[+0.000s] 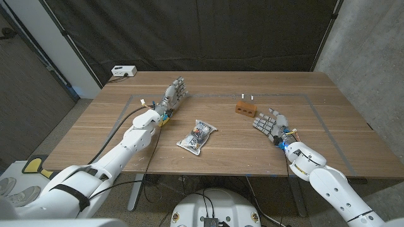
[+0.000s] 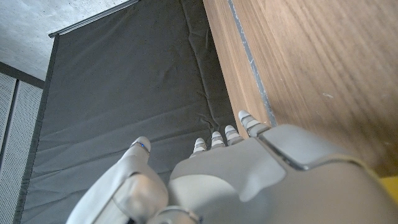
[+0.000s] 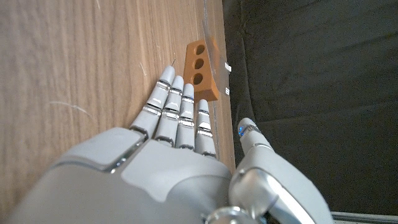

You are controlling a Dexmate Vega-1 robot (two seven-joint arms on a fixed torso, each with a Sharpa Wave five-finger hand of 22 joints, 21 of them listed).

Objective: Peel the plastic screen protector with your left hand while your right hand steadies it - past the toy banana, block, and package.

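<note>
- Up close, the right hand has its fingers straight and close together, holding nothing, just short of the orange block.
- The left hand is held above the wooden table, fingers extended, nothing held.
- The package lies mid-table between both hands.
- The screen protector cannot be made out.

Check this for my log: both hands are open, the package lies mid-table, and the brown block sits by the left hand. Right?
One slip: the brown block sits by the right hand, not the left hand, as the head view shows. The rest holds: both hands are open and the package lies mid-table.
</note>
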